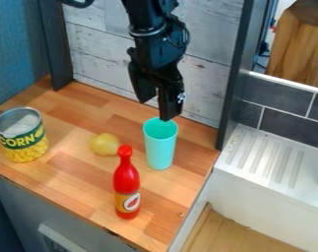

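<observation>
Open pincer [156,110] near the turquoise cup [160,147]

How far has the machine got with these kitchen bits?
Nothing looks finished: the turquoise cup, red bottle and corn can stand separately, the yellow lump beside them. Nothing is in hand: the pincer hangs open by the cup's rim, contact unclear. Any gripping or moving seems left to do.

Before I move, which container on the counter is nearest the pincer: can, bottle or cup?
The turquoise cup, standing upright. Its rim shows right by the tips of the pincer, while the red sauce bottle and corn can both stand farther off.
</observation>
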Tool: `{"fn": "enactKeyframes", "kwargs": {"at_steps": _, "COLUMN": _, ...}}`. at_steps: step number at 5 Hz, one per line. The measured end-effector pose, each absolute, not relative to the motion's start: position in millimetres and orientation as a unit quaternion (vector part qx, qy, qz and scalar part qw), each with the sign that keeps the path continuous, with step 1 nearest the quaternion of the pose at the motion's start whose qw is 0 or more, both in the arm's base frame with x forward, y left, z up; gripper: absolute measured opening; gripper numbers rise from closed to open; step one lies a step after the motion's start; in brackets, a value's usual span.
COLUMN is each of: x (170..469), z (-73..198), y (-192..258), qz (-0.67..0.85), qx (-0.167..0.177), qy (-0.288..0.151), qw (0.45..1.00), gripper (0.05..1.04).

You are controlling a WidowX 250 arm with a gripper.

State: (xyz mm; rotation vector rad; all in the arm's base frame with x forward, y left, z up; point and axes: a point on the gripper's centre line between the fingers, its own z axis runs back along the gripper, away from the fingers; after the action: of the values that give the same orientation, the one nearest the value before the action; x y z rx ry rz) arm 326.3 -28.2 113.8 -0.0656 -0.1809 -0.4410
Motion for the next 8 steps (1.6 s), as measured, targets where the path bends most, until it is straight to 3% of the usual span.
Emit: {"fn": "enactKeyframes", "kwargs": {"at_steps": 8, "x": 327.2, "z": 77.3, "y": -34.7, "qz": -0.242, "qx": -0.066, "qy": -0.009, "qw": 0.968, "gripper": 1.001}}
